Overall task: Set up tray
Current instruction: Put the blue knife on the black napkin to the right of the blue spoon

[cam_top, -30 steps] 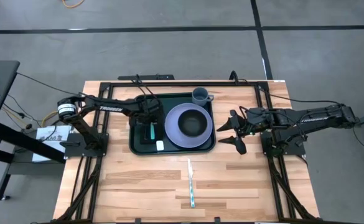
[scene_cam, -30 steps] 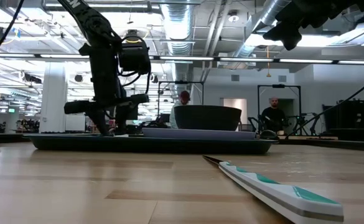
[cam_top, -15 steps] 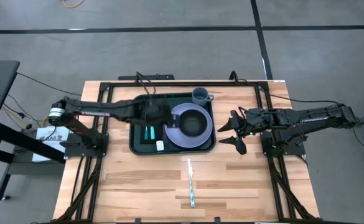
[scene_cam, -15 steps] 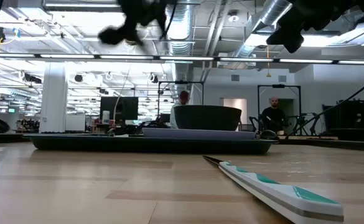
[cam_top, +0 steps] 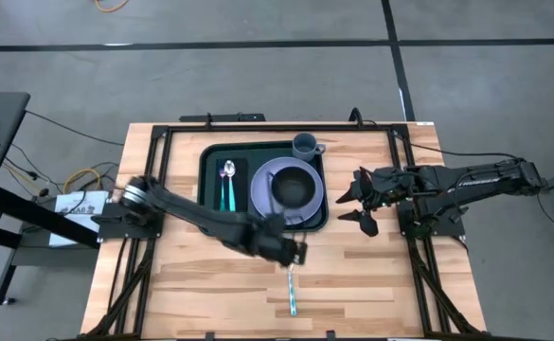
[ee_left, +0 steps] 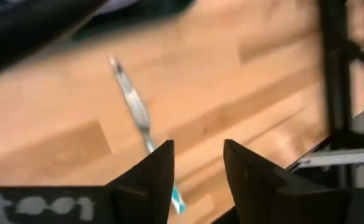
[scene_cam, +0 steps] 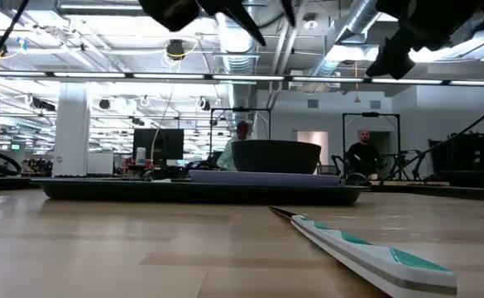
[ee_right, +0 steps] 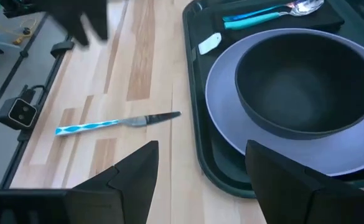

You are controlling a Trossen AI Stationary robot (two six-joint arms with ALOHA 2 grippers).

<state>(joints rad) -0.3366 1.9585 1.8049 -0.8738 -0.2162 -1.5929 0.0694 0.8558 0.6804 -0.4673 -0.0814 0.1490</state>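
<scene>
Cutlery comes first: a knife (cam_top: pixel 291 280) with a teal handle is seen lying alone on the wooden surface (cam_top: pixel 191 284) in the lower middle of the high view, its blade pointed toward the tray. In the low view the same knife (scene_cam: pixel 366 252) fills the lower right foreground. Just above it in the high view, the left gripper (cam_top: pixel 295 251) is held over the bare surface between knife and tray; in the left wrist view its fingers (ee_left: pixel 150 177) are seen parted with nothing between them, the knife (ee_left: pixel 138 118) lying beyond.

Farther up, at the centre of the high view, the dark green tray (cam_top: pixel 205 204) rests flat on the surface. On its right part a purple plate (cam_top: pixel 262 185) is set, carrying a dark bowl (cam_top: pixel 294 188). On its left part a black napkin (cam_top: pixel 227 194) is laid, with a teal-handled spoon (cam_top: pixel 227 185) on it. A small white tag (ee_right: pixel 210 43) is seen on the tray beside the plate in the right wrist view. A grey cup (cam_top: pixel 305 146) stands at the tray's upper right corner.

At the right of the high view, the right gripper (cam_top: pixel 357 199) hovers just beside the tray's right edge, fingers (ee_right: pixel 132 171) spread wide and empty.

In the background of the low view, two people (scene_cam: pixel 361 153) are seen in the room.
</scene>
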